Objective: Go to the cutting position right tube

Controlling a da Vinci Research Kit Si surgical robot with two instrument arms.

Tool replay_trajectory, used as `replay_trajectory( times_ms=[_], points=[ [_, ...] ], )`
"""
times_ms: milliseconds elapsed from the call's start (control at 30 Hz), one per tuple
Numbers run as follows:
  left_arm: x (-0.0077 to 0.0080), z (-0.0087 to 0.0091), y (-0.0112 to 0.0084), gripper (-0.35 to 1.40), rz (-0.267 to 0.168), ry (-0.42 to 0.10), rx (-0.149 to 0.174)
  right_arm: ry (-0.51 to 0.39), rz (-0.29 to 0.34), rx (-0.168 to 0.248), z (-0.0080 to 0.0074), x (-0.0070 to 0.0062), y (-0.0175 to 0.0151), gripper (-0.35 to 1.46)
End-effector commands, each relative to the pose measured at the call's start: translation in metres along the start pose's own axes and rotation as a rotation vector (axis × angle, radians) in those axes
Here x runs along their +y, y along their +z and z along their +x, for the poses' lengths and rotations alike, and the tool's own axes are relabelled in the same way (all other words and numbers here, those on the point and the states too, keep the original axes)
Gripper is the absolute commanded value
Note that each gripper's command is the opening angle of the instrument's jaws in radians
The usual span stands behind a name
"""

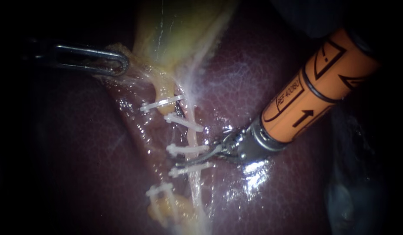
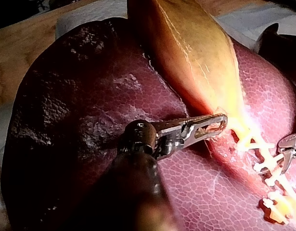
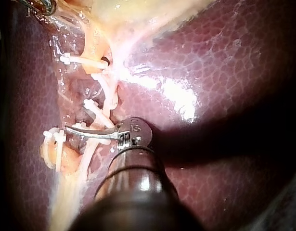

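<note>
The pale right tube point(image 1: 193, 138) runs down over the liver point(image 1: 262, 74) and carries several white clips point(image 1: 186, 149). My right instrument point(image 1: 190, 160), on an orange shaft, reaches the tube from the right. Its thin blades stand slightly open across the tube, between two clips, the lower one being clip point(image 1: 190, 169). In the right wrist view one curved blade point(image 3: 87, 132) lies over the tube. My left instrument point(image 1: 119, 63) is shut on the gallbladder point(image 1: 179, 30) at its narrow end, holding it up; the left wrist view shows these jaws point(image 2: 212, 126) clamped on the yellow edge.
A second tube to the left carries a clip point(image 1: 160, 103) above and another point(image 1: 158, 190) below, beside yellow fat point(image 1: 179, 209). Dark liver surrounds the tubes. A wooden board point(image 2: 22, 43) and white cloth point(image 2: 90, 14) lie beyond the liver.
</note>
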Motion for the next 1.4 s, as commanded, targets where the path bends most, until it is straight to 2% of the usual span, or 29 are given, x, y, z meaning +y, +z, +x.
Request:
replay_trajectory(
  times_ms=[33, 233, 433, 500, 633, 767, 833, 900, 967, 1100, 1267, 1400],
  points=[
    [0.0, 0.0, 0.0, -0.35, 0.0, 0.0, 0.0, -0.011, -0.009, 0.001, 0.0002, 0.0002, -0.0001, 1.12],
    [0.0, 0.0, 0.0, -0.35, 0.0, 0.0, 0.0, -0.06, -0.041, 0.022, 0.001, 0.0007, -0.0007, 1.13],
    [0.0, 0.0, 0.0, -0.35, 0.0, 0.0, 0.0, -0.125, -0.08, 0.048, 0.0025, 0.0001, -0.0013, 1.13],
    [0.0, 0.0, 0.0, -0.35, 0.0, 0.0, 0.0, -0.168, -0.105, 0.045, 0.0029, -0.0001, -0.0014, 1.13],
    [0.0, 0.0, 0.0, -0.35, 0.0, 0.0, 0.0, -0.307, -0.183, 0.015, 0.0034, -0.0004, -0.0016, 1.13],
    [0.0, 0.0, 0.0, -0.35, 0.0, 0.0, 0.0, -0.375, -0.208, 0.028, 0.0038, -0.0006, -0.0014, 1.17],
    [0.0, 0.0, 0.0001, -0.35, 0.0, 0.0, 0.0, -0.371, -0.206, 0.048, 0.0041, -0.0007, -0.0013, 1.17],
    [0.0, 0.0, 0.0001, -0.35, -0.001, 0.0, 0.0, -0.368, -0.173, 0.07, 0.0042, -0.0009, -0.0012, 1.18],
    [0.0, 0.0, 0.0001, -0.35, -0.001, 0.0, 0.0, -0.363, -0.106, 0.059, 0.0041, -0.0012, -0.0009, 1.18],
    [0.0, 0.0, 0.0001, -0.35, -0.001, 0.0, 0.0, -0.282, -0.014, 0.089, 0.0037, -0.0016, 0.0003, 1.2],
    [0.0, 0.0, 0.0001, -0.35, -0.001, 0.0, 0.0, -0.241, 0.061, 0.107, 0.0028, -0.0024, 0.0022, 1.22],
    [0.0, 0.0, 0.0001, -0.35, -0.001, 0.0, -0.001, -0.24, 0.126, 0.146, 0.0027, -0.0033, 0.0037, 1.29]
  ],
)
